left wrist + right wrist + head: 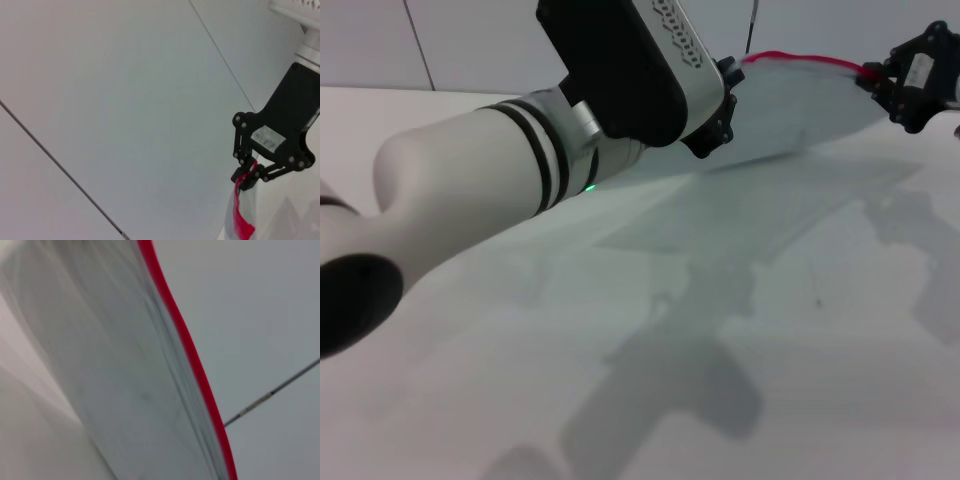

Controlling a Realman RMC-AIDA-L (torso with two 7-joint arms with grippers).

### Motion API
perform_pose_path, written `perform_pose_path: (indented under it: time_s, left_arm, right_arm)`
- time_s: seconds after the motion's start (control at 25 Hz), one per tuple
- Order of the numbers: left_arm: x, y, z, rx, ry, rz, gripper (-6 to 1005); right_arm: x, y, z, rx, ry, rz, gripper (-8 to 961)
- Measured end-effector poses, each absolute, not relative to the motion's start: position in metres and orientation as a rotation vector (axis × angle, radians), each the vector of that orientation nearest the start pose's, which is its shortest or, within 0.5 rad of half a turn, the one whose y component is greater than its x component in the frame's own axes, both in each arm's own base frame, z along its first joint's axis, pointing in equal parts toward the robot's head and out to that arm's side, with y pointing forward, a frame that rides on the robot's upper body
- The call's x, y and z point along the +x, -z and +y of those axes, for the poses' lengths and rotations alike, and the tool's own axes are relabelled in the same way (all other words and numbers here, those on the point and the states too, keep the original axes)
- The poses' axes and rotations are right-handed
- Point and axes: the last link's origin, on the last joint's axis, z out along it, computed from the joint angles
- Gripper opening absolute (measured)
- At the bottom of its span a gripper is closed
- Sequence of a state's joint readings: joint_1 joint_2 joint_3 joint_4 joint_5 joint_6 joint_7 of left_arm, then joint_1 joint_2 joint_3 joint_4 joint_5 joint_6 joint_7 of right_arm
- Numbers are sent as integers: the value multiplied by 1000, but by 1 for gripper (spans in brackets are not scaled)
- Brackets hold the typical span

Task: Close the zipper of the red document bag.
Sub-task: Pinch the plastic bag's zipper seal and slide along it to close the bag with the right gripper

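Observation:
The red document bag is a pale translucent pouch held up off the table, stretched between my two grippers. Its zipper is the thin red strip along the top edge. My left gripper holds the pouch's left end, largely hidden behind its own black wrist housing. At the zipper's right end, my right gripper is shut. The left wrist view shows that right gripper pinching the red zipper. Up close in the right wrist view are the pouch and its zipper.
The white table lies below the pouch, crossed by shadows of arms and pouch. My left forearm spans the near left of the head view. A pale panelled wall stands behind.

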State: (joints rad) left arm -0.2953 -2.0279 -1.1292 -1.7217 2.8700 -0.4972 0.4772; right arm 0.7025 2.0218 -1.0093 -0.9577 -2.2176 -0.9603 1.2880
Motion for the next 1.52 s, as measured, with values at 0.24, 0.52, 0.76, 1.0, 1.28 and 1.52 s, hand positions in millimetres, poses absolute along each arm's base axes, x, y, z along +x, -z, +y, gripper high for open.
perform_pose_path:
  time_s: [0.24, 0.52, 0.76, 1.0, 1.28, 1.52]
  left_arm:
    - [-77, 20, 328, -2218, 212, 83, 85]
    - [-80, 16, 320, -2214, 210, 76, 86]
    - [-79, 17, 315, -2220, 218, 76, 87]
    - [-78, 14, 309, -2215, 227, 79, 88]
    - [-78, 13, 309, -2213, 226, 76, 89]
    - [-78, 12, 310, -2209, 226, 77, 90]
  right_arm:
    - [213, -57, 457, -2327, 147, -163, 74]
    - [225, -60, 458, -2281, 171, -125, 74]
    - [232, -63, 459, -2247, 188, -106, 74]
    - [236, -64, 458, -2237, 197, -98, 73]
    - [238, -67, 460, -2212, 200, -88, 77]
    - [238, -66, 460, -2212, 197, -86, 83]
